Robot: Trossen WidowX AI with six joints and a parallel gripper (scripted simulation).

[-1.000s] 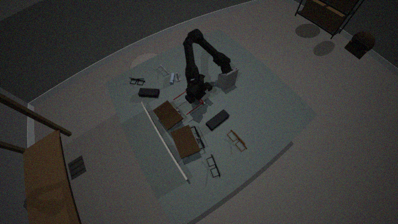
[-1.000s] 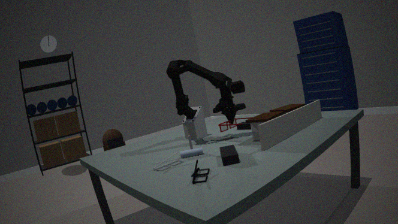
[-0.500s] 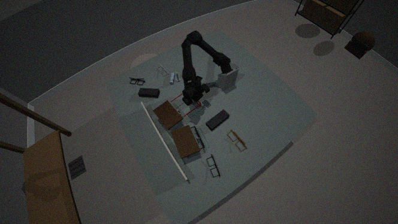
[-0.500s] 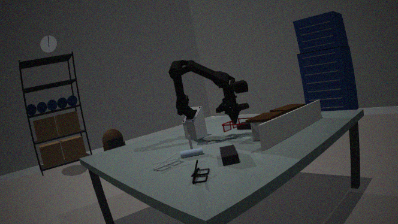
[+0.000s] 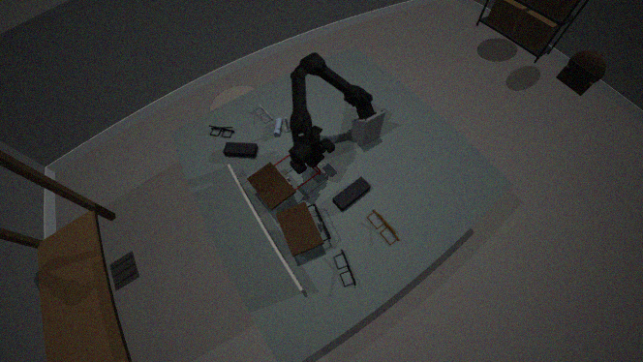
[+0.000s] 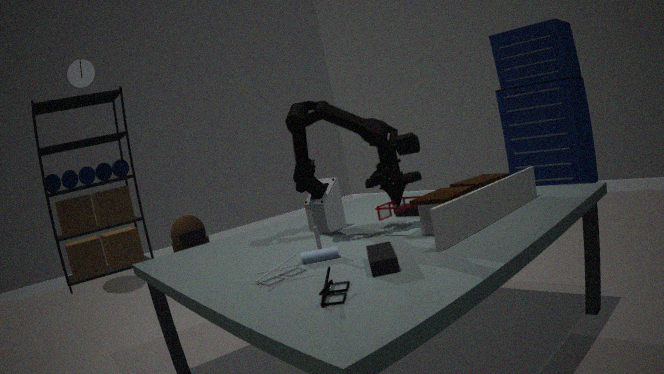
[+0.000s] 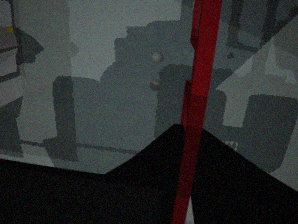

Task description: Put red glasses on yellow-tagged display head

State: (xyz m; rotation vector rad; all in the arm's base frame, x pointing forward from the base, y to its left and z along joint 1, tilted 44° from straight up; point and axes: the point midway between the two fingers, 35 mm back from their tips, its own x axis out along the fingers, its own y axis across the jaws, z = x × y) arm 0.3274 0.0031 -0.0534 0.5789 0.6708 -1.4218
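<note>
The red glasses [image 5: 309, 181] [image 6: 384, 210] [image 7: 207, 50] are in the air, temples pointing toward the nearer brown-topped display head [image 5: 271, 186] [image 6: 440, 195]. The temple ends reach about its edge in the top view; contact cannot be told. My gripper [image 6: 397, 203] [image 7: 185, 135] is shut on the front of the red glasses. The arm hides the fingertips in the top view. The other brown-topped head [image 5: 300, 229] [image 6: 480, 179] has dark glasses [image 5: 321, 223] at its front. A yellow patch [image 7: 9, 30] shows at the wrist view's left edge; which head it belongs to cannot be told.
A long white panel [image 5: 263, 227] [image 6: 485, 210] stands behind the heads. Two dark boxes [image 5: 352, 194] [image 5: 240, 150] flank the area. Orange glasses [image 5: 376, 219], black glasses [image 5: 347, 267], more black glasses [image 6: 326, 295] and a pale cylinder [image 5: 278, 127] [image 6: 320, 255] lie on the table.
</note>
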